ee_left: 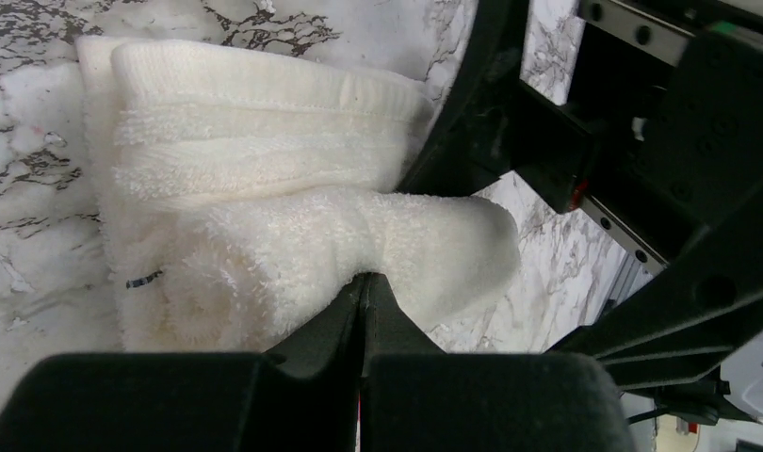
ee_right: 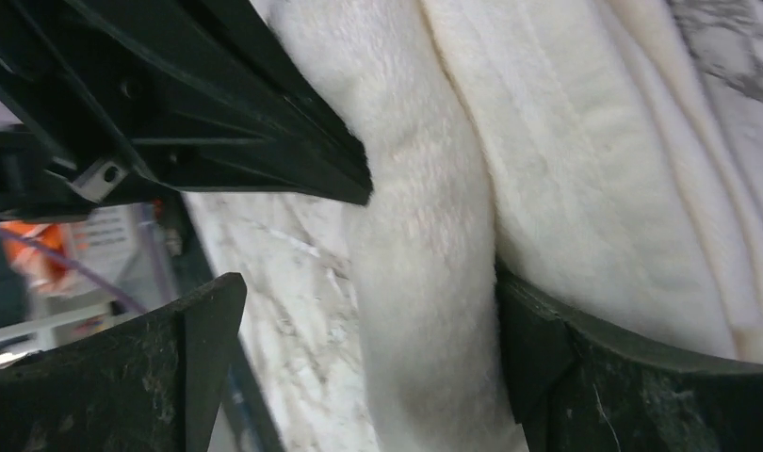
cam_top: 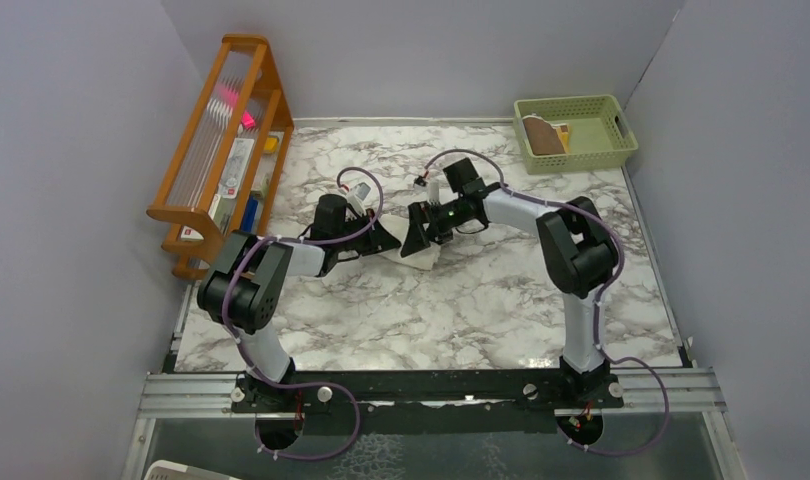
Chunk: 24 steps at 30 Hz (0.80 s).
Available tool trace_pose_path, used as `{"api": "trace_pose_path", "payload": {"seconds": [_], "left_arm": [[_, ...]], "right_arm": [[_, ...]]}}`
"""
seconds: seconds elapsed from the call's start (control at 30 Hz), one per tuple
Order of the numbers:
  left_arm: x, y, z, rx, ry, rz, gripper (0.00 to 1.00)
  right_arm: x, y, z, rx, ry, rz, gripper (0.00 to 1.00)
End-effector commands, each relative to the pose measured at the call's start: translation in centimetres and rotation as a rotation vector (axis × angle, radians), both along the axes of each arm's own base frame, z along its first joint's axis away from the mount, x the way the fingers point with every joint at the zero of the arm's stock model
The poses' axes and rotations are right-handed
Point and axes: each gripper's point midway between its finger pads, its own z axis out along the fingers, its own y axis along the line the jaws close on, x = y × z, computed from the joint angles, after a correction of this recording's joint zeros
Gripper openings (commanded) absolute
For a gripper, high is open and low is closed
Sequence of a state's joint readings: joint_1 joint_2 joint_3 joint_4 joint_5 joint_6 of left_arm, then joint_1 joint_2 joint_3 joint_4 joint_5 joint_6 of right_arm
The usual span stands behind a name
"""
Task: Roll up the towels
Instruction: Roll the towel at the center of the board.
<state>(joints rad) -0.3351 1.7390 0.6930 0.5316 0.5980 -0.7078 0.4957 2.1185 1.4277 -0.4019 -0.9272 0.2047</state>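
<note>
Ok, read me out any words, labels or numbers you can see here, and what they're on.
None can be read.
Packets in the wooden rack: print too small.
Cream towel: only a dark sliver at its edge, unreadable.
Background card in the right wrist view: blurred.

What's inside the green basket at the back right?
A brown towel lies in the green basket, with mustard-yellow showing beside it. The basket floor beneath it is covered, and the front wall hides its near edge. It is too small to tell whether it is rolled.
</note>
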Motion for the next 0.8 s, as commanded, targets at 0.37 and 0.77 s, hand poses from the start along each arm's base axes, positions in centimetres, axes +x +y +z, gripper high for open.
{"api": "trace_pose_path", "payload": {"seconds": [0.37,0.77], "left_arm": [[0.9,0.5,-2.2,0.044,0.033,0.04,0.0],[0.9,0.5,-2.7,0.058,0.051,0.025,0.0]], "right_arm": [[1.2,-1.4,7.8,-0.201,-1.304,-0.066,1.0],[0.2,0.8,2.3,-0.291,-1.323,0.201,0.87]]}}
